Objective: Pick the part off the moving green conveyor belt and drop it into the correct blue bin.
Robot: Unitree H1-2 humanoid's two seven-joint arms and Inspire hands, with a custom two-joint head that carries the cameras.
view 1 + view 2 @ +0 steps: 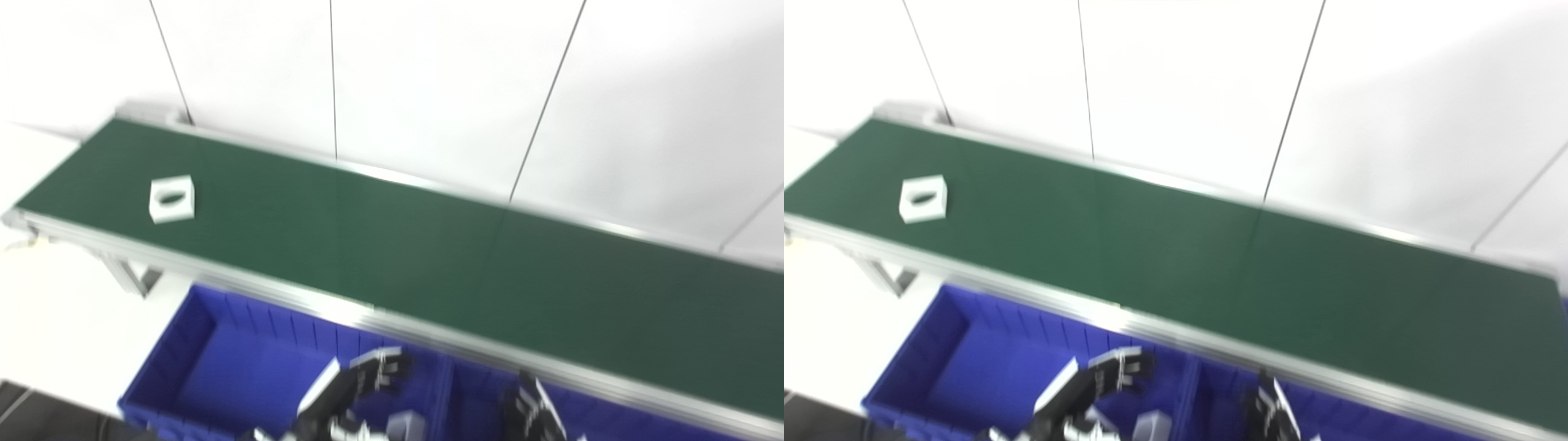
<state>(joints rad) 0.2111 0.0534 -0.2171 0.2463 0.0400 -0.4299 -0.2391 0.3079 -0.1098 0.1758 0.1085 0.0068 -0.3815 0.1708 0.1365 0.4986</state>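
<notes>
A white square part with an oval hole (172, 198) lies on the green conveyor belt (392, 245) near its far left end; it also shows in the right eye view (923, 198). My left hand (355, 386) hovers over the left blue bin (202, 361), far from the part, fingers curled and holding nothing I can see. My right hand (530, 410) is low over the right blue bin (484, 404), fingers pointing up; blur hides how far apart they are. A grey-white part (407, 424) lies in the left bin by the divider.
The belt's silver near rail (429, 334) runs between the bins and the belt. A white panelled wall (429, 92) stands right behind the belt. A metal leg (131, 278) holds up the belt's left end.
</notes>
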